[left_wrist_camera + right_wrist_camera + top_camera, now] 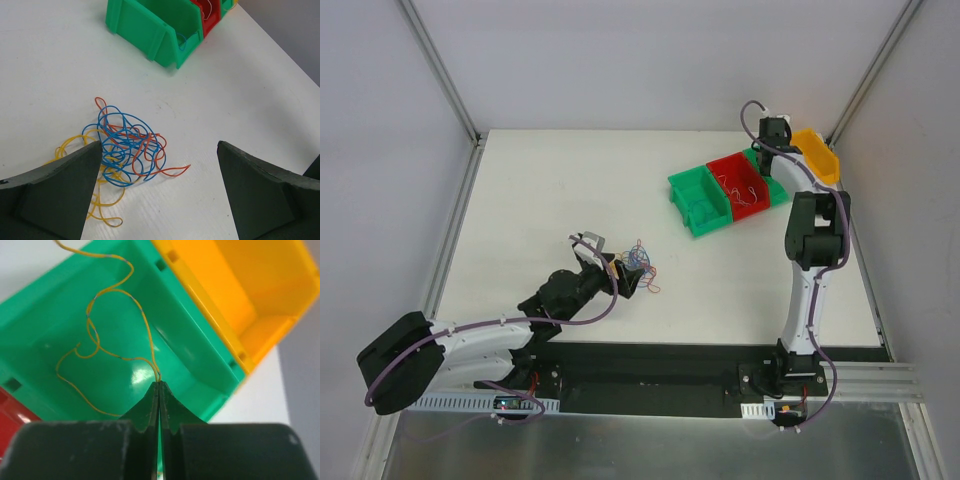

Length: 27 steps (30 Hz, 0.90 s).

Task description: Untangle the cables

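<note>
The left gripper (160,150) is hovering with jaws spread wide at the tangled cables (127,145) lying mid-table. The right gripper (159,384) is pinching one yellow cable (149,332) over the far-right green bin (40,315).

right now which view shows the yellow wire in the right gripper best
Right wrist: the yellow wire fills the frame, pinched in the shut right gripper above a green bin. Top external and left wrist don't show it.

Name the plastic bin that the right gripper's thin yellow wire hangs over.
The green plastic bin between the red bin and the orange-yellow bin, not the other green bin beyond the red one.
</note>
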Each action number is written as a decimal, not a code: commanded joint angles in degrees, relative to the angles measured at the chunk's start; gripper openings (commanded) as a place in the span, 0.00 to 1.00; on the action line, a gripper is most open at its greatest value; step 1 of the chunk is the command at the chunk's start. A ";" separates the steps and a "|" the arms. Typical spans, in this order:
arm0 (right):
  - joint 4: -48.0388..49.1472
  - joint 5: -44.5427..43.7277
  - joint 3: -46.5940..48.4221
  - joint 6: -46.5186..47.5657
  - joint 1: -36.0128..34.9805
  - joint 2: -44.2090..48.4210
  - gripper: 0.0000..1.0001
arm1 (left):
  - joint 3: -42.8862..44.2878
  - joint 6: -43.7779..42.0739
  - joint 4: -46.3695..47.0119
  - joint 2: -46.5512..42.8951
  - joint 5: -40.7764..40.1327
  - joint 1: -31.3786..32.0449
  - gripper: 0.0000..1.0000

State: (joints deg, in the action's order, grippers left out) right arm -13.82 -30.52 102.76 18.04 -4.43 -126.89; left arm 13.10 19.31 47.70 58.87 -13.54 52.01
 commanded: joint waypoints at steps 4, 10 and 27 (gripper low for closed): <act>-10.52 19.53 10.79 -5.91 5.38 -4.07 0.00 | 2.54 -0.06 0.46 1.68 0.18 -1.03 0.98; -9.56 23.48 8.79 -8.37 6.18 -3.19 0.00 | 3.51 -0.24 -0.07 3.44 0.79 -1.12 0.97; -15.17 29.55 11.40 -13.56 8.21 -2.57 0.17 | 2.98 -0.15 0.28 2.48 0.88 -1.38 0.98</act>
State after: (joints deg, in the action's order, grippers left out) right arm -24.64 -2.48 108.42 5.69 3.53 -131.13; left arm 14.96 19.27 46.11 62.61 -13.52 51.27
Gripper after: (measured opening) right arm 0.097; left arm 0.974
